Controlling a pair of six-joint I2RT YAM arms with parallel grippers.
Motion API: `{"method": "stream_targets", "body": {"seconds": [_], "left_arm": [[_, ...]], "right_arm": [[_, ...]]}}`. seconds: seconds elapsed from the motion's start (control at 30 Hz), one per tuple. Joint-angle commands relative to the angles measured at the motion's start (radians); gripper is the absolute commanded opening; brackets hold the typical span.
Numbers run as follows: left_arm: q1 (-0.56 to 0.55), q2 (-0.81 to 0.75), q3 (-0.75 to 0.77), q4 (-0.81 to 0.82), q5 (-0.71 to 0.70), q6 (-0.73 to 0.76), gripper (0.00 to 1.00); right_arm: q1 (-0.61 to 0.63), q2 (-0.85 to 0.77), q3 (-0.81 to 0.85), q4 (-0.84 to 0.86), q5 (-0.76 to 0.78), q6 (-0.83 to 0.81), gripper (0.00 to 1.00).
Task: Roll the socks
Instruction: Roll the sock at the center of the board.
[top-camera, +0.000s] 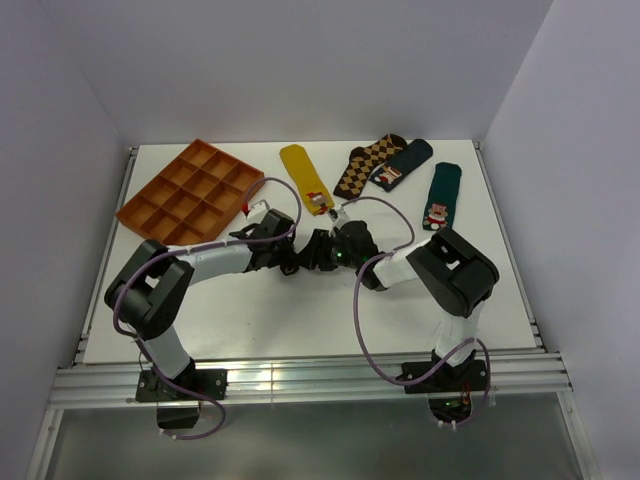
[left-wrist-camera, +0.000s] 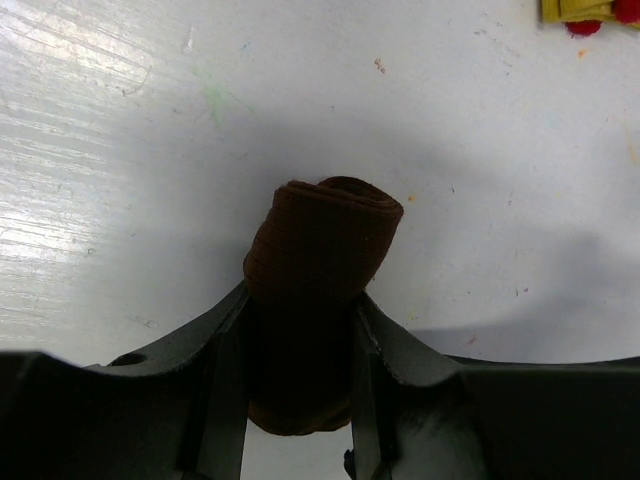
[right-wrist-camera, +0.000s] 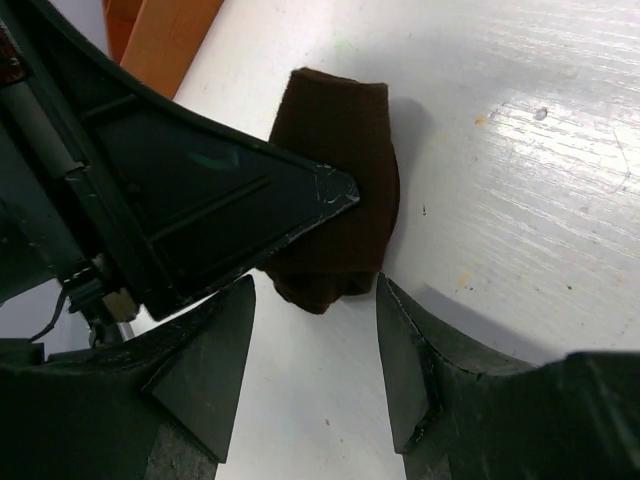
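The dark brown sock (left-wrist-camera: 322, 245) is wound into a short thick roll on the white table. My left gripper (left-wrist-camera: 303, 305) is shut on the roll's near part, with a finger pressed against each side. In the right wrist view the same roll (right-wrist-camera: 350, 140) lies just beyond my right gripper (right-wrist-camera: 310, 345), which stands open with only bare table between its fingers. One left finger (right-wrist-camera: 210, 190) crosses the roll's side there. From above, both grippers, left (top-camera: 298, 256) and right (top-camera: 334, 250), meet at mid-table and hide most of the roll. No cuff stripes show.
An orange compartment tray (top-camera: 190, 190) sits at the back left. Along the back lie a mustard yellow sock (top-camera: 305, 178), a brown diamond-patterned sock (top-camera: 365, 165), a dark blue sock (top-camera: 405, 162) and a green sock (top-camera: 441, 195). White walls close in the table.
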Motion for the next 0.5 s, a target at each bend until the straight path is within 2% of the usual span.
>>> {"method": "stream_targets", "body": {"seconds": [0.0,0.17,0.27,0.37,0.47], "left_arm": [[-0.010,0.033,-0.064,-0.125,0.081,0.010,0.00],[-0.010,0.033,-0.078,-0.105,0.096,0.007,0.00],[-0.008,0.027,-0.086,-0.089,0.111,0.005,0.00],[-0.004,0.025,-0.096,-0.069,0.130,0.001,0.00],[0.005,0.017,-0.118,-0.043,0.150,-0.004,0.00]], "right_arm": [[0.002,0.030,0.030,0.090,-0.012,0.019,0.59],[0.010,0.067,0.050,0.067,-0.009,0.009,0.59],[0.013,0.086,0.046,0.075,-0.002,0.012,0.55],[0.013,0.116,0.050,0.086,-0.015,0.013,0.42],[0.013,0.133,0.047,0.086,-0.012,0.010,0.23]]}}
